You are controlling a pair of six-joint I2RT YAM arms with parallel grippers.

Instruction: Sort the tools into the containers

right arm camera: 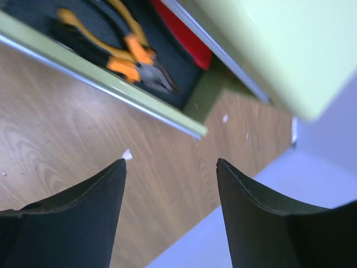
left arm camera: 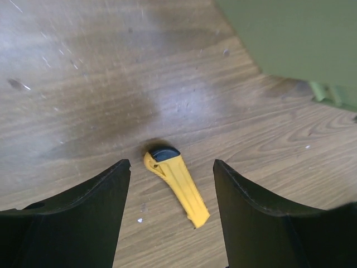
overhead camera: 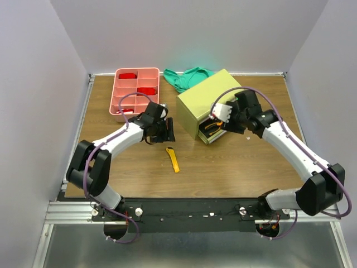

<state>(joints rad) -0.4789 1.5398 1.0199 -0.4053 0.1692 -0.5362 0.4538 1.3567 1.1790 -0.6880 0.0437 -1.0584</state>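
Over by the olive chest (overhead camera: 203, 100), its drawer (right arm camera: 111, 84) pulled out, the right gripper (right arm camera: 170, 163) hangs spread and empty. The left gripper (overhead camera: 168, 129), also wide and empty, is the nearer one to the yellow utility knife (overhead camera: 174, 159). The knife lies on the table (overhead camera: 240, 167) just on the gripper's near side, its long axis running roughly near-to-far with a slight slant.
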